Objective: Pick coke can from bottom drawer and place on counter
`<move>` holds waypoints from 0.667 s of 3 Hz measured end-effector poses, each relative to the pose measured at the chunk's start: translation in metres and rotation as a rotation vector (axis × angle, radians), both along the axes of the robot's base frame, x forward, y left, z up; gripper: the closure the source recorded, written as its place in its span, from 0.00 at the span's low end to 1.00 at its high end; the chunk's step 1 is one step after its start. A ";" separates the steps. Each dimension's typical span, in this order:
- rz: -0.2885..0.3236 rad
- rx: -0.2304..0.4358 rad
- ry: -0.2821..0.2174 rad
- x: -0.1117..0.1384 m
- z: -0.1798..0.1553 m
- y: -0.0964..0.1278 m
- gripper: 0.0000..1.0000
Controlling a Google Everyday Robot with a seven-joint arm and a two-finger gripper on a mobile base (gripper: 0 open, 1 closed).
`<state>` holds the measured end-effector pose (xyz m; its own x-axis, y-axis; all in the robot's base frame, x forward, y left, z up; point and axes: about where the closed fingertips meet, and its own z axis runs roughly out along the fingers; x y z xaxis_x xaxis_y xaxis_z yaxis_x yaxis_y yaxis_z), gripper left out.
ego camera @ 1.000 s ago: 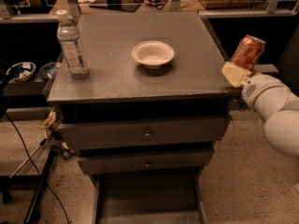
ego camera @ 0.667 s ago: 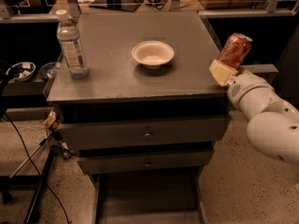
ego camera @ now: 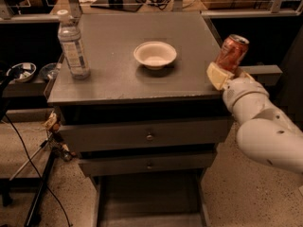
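Note:
The red coke can [ego camera: 231, 52] with its silver top is held tilted in my gripper [ego camera: 226, 74], which is shut on its lower part. The can hangs at the right edge of the grey counter [ego camera: 118, 70], just above its surface level. My white arm [ego camera: 265, 126] reaches in from the lower right. The bottom drawer [ego camera: 149, 202] is pulled out below the two knobbed drawers and looks empty where it shows.
A white bowl [ego camera: 155, 55] sits near the middle of the counter. A clear water bottle [ego camera: 73, 45] stands at its left side. Cables and a stand [ego camera: 38, 183] lie on the floor to the left. A shelf [ego camera: 262, 71] is behind the can.
My gripper has carried the can to the left, from beside the cabinet to the counter's right edge. Bowl and bottle have not moved.

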<state>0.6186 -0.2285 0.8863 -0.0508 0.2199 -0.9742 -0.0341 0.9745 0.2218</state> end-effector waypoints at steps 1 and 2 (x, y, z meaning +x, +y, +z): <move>-0.028 -0.036 -0.073 0.012 0.000 0.017 1.00; -0.028 -0.036 -0.073 0.012 0.000 0.017 1.00</move>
